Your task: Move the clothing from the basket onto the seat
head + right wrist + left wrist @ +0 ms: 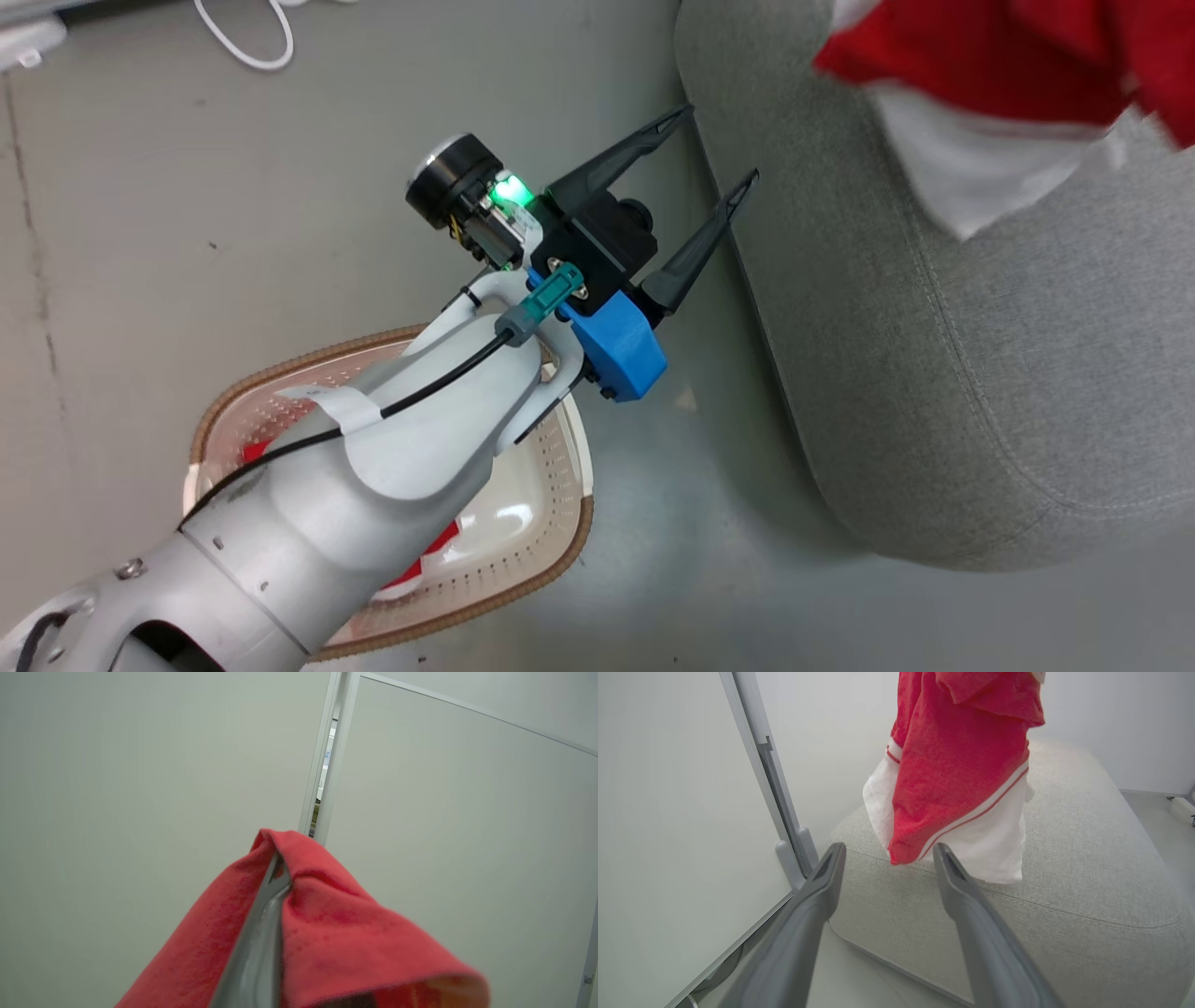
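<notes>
A red and white garment (pixel 980 75) hangs over the grey seat (pixel 934 373), its white hem just above the cushion in the left wrist view (pixel 962 779). My right gripper (pixel 275 870) is shut on this clothing, red fabric draped over both sides of its fingers. My left gripper (pixel 719 145) stands open and empty over the floor beside the seat's edge, past the basket (pixel 560 551). More red clothing (pixel 429 555) lies in the basket, mostly hidden under my left arm.
A white cable (pixel 247 42) loops on the grey floor at the top left. White wall panels with a grey frame (pixel 777 793) stand close behind the seat (pixel 1087 891).
</notes>
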